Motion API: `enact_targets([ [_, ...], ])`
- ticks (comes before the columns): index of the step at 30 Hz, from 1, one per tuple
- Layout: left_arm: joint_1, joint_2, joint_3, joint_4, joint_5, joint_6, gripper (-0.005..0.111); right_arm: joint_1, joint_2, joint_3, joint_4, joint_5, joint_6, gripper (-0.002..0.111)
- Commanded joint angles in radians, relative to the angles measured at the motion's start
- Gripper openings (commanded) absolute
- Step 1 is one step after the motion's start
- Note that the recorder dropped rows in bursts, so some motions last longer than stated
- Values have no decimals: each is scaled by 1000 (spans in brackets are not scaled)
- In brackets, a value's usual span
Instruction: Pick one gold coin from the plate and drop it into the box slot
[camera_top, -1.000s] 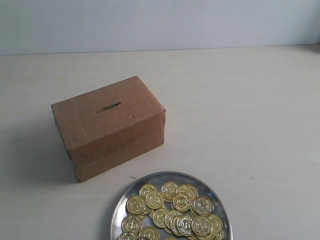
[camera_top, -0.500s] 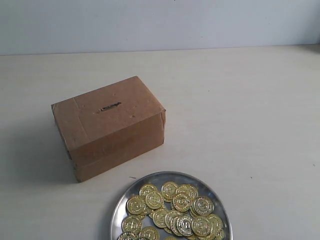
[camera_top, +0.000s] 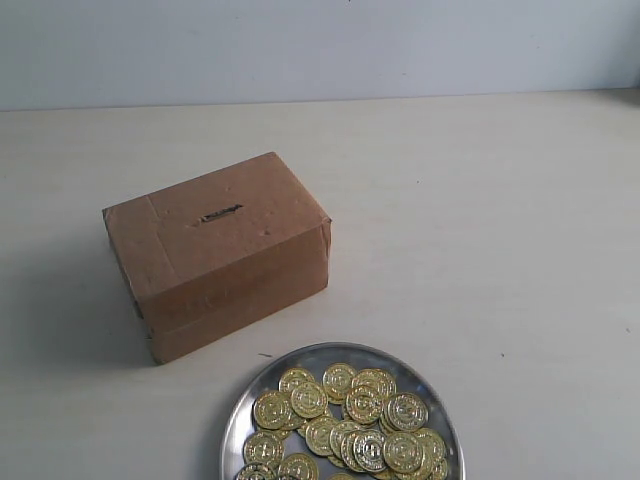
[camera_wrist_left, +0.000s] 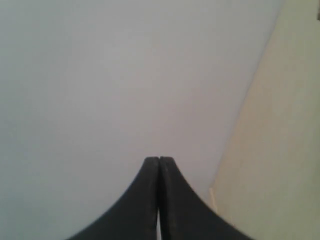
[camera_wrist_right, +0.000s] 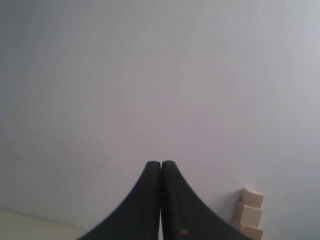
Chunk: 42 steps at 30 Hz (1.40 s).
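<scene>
A brown cardboard box (camera_top: 220, 250) stands left of centre on the pale table in the exterior view, with a thin dark slot (camera_top: 220, 213) in its top face. In front of it, at the bottom edge, lies a silver plate (camera_top: 262, 384) holding several gold coins (camera_top: 350, 420). Neither arm shows in the exterior view. My left gripper (camera_wrist_left: 159, 159) is shut, its black fingers pressed together with nothing between them, facing a grey wall. My right gripper (camera_wrist_right: 160, 163) is also shut and empty, facing the same wall.
Small pale wooden blocks (camera_wrist_right: 248, 212) are stacked against the wall in the right wrist view. A beige surface (camera_wrist_left: 280, 150) runs along one side of the left wrist view. The pale table (camera_top: 500, 230) spreads right of the box.
</scene>
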Motion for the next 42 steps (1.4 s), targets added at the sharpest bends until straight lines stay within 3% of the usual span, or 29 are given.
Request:
enact_targets([
  [1, 0, -4, 3, -2, 119, -4, 0, -5, -4, 4, 65, 84, 0, 0],
  [10, 0, -4, 3, -12, 300, -4, 0, -5, -4, 4, 66, 257, 0, 0],
  [14, 0, -4, 3, -12, 293, -4, 0, -5, -4, 4, 66, 389, 0, 0],
  [23, 0, -4, 3, -14, 282, -60, 0, -5, -4, 4, 66, 427, 0, 0],
  [25, 0, -4, 3, -14, 278, -150, 0, -5, -4, 4, 66, 464, 0, 0],
  [28, 0, -4, 3, -28, 263, -465, 0, -5, -4, 4, 82, 482, 0, 0],
  [34, 0, -4, 3, -305, 277, -920, 0, -5, -4, 4, 195, 506, 41, 0],
  [37, 0, -4, 3, -336, 281, -1033, 0, -5, -4, 4, 195, 507, 71, 0],
  [42, 0, -4, 3, -322, 283, -1031, 0, -5, -4, 4, 195, 507, 71, 0],
])
